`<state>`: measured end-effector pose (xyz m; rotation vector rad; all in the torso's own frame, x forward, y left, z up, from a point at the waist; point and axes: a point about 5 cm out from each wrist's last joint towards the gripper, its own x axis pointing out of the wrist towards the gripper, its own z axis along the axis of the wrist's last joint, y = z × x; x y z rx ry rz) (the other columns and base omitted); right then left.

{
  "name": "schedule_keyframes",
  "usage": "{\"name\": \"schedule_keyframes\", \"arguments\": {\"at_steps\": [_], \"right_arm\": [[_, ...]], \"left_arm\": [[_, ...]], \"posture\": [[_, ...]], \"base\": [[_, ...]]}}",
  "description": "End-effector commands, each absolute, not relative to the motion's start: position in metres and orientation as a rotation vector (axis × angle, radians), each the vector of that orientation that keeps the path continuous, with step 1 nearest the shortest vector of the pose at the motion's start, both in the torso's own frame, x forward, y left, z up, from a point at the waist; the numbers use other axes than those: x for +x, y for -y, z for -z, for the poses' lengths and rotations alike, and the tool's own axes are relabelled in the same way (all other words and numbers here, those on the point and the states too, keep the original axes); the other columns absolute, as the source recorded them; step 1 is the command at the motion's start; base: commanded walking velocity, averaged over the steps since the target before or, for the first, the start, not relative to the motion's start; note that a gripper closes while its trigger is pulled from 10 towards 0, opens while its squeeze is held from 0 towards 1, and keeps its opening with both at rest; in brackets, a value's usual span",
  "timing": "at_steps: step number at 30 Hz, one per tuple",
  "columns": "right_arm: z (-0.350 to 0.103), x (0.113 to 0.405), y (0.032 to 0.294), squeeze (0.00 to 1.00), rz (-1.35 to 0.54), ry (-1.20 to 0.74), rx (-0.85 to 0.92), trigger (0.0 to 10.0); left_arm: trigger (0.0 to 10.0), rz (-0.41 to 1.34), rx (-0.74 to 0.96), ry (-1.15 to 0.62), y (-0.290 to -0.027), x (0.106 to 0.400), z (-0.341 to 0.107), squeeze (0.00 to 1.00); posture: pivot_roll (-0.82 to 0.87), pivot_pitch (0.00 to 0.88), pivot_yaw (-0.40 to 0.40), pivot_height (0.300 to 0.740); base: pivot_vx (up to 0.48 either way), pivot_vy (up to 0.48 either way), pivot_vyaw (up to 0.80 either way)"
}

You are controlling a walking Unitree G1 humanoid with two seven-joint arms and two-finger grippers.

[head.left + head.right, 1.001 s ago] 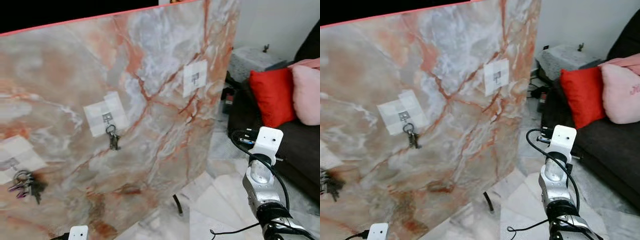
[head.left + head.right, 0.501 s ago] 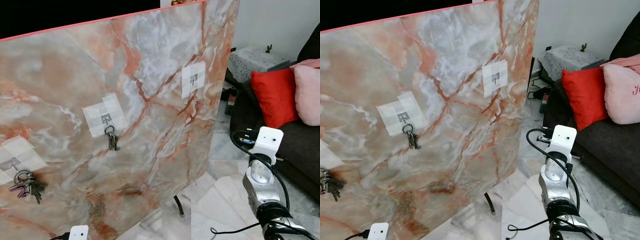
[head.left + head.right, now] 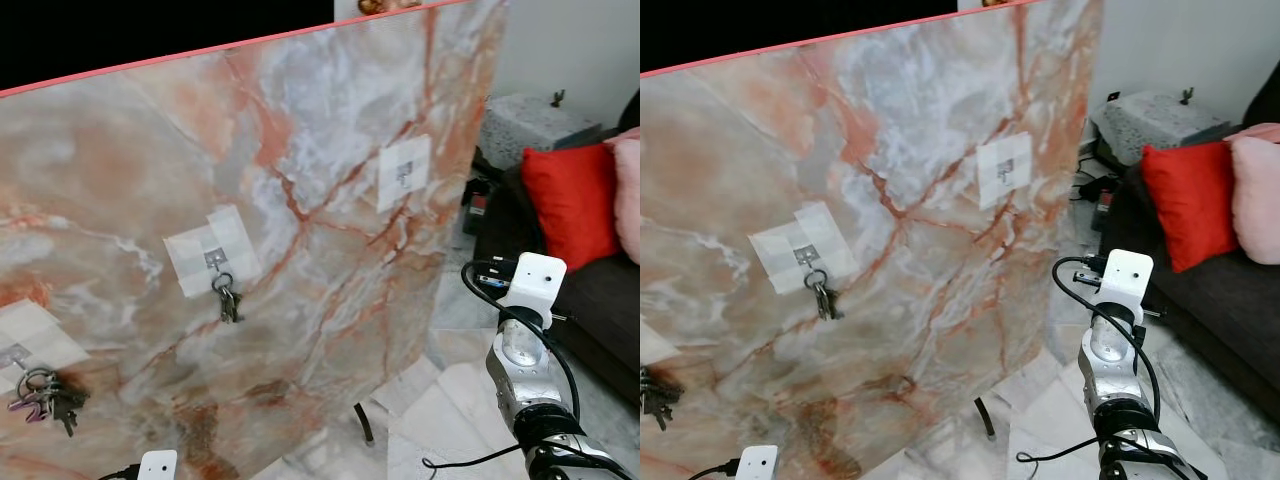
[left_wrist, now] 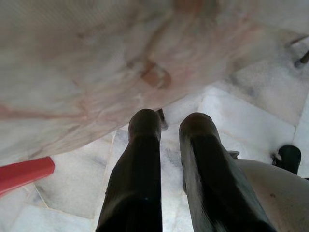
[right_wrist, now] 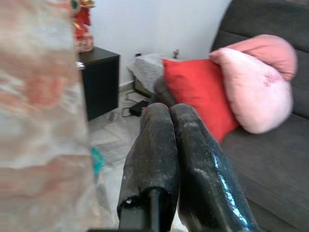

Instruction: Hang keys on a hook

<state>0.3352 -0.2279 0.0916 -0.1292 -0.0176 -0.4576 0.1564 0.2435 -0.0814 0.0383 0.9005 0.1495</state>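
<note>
Our right gripper (image 5: 166, 116), fingers pressed together, holds nothing; the keys (image 3: 228, 300) already hang, but we judge the hanging not yet done.

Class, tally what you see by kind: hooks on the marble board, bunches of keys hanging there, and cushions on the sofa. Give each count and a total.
Hooks: 3
Key bunches: 2
Cushions: 3, one red and two pink
Total: 8
</note>
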Motion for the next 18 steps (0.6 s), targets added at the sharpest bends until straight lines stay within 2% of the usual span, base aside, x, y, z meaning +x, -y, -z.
{"name": "schedule_keyframes", "arguments": {"at_steps": [1, 18], "right_arm": [[-0.0942, 0.3383, 0.2254, 0.0, 0.448, 0.02, -0.124, 10.0], [-0.0937, 0.3376, 0.2254, 0.0, 0.456, 0.021, -0.123, 10.0]], "left_arm": [[10.0, -0.153, 0.04, -0.918, -0.2439, 0.153, 0.083, 0.0], [10.0, -0.149, 0.041, -0.918, -0.2438, 0.1531, 0.083, 0.0]], "posture": [[0.11, 0.0, 0.001, 0.74], [0.11, 0.0, 0.001, 0.74]], "base": [[0.0, 0.0, 0.0], [0.0, 0.0, 0.0]]}}
